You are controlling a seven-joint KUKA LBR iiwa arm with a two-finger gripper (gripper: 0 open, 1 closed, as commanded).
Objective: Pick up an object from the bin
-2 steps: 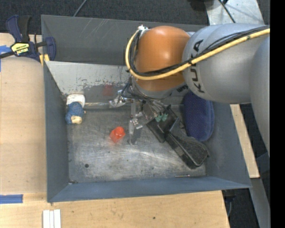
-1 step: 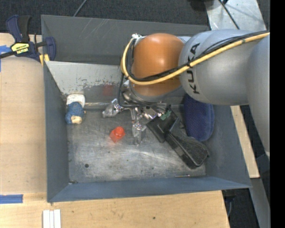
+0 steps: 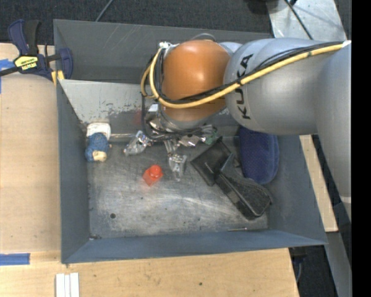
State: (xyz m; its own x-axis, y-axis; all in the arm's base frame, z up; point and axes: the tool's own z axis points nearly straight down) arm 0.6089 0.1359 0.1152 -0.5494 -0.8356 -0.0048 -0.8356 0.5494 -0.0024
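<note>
— Where is the gripper (image 3: 156, 155)?
— It hangs low over the middle of the bin (image 3: 74, 184), just on the far side of a small red piece (image 3: 151, 175). Its fingers (image 3: 176, 163) seem to be spread apart, and nothing is between them.
— How will the red piece handle?
— It looks light, hard and rather smooth, probably plastic, so it may slip. The best hold is likely across its two opposite sides, low on the body. It lies free: the black brush (image 3: 232, 179) is to its right, and the blue and white roll (image 3: 97, 143) is well to its left.
</note>
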